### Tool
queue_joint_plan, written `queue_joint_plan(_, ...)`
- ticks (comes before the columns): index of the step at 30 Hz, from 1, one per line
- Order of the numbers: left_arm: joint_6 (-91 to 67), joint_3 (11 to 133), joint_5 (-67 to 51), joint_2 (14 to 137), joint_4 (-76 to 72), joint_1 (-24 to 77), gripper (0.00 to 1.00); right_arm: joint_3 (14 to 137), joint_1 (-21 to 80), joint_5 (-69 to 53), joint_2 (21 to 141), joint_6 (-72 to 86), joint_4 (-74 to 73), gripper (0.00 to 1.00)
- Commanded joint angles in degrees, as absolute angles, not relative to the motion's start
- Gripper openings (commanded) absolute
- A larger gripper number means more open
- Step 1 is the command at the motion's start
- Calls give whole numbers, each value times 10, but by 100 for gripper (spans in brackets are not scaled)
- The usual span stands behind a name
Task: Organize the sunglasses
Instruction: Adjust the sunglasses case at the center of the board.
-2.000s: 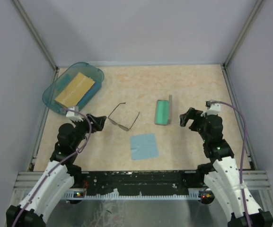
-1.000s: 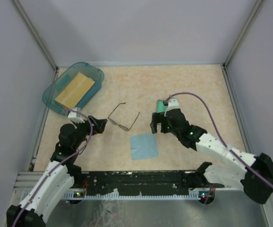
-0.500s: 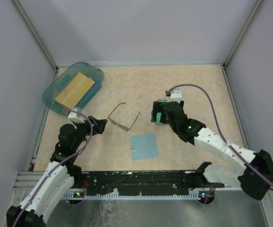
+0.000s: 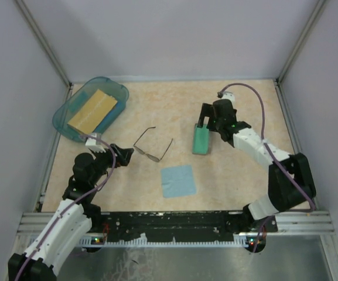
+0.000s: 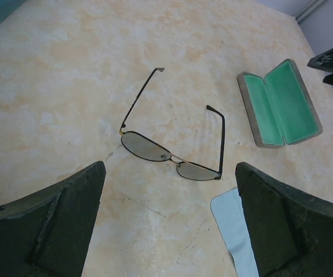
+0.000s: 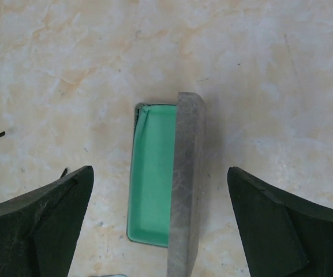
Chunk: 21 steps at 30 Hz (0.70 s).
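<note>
The sunglasses point(image 4: 152, 146) lie unfolded on the table, also seen in the left wrist view point(image 5: 172, 153), lenses toward my left gripper. My left gripper point(image 4: 123, 153) is open and empty just left of them, its fingers point(image 5: 51, 225) wide apart. The grey case with green lining point(image 4: 201, 139) lies open to the right, its lid standing up point(image 6: 183, 184). My right gripper point(image 4: 207, 120) is open and empty, hovering over the case's far end, fingers point(image 6: 39, 225) either side of it.
A light blue cloth point(image 4: 177, 181) lies near the front, right of my left gripper point(image 5: 229, 231). A teal bin point(image 4: 90, 108) holding a tan block sits at the back left. Grey walls enclose the table.
My right arm has swung from the right side across to the case and then out over its far end. The left arm, sunglasses and cloth have not moved.
</note>
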<state>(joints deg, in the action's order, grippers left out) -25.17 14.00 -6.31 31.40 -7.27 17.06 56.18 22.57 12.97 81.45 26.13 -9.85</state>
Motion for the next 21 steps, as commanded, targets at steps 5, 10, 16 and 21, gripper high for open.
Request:
queue_joint_plan(5,-237,151,-68,314,-85,173,100,642,213,84,911,253,-72,99)
queue_joint_plan(10,-238,150,-69,315,-89,173,100,671,213,76,951,245,-72,99)
queue_joint_plan(16,-237,149,-68,314,-91,173,100,703,213,50,998,238,-76,99)
queue_joint_plan(21,-237,149,-68,312,-91,173,100,702,214,21,1003,224,-60,99)
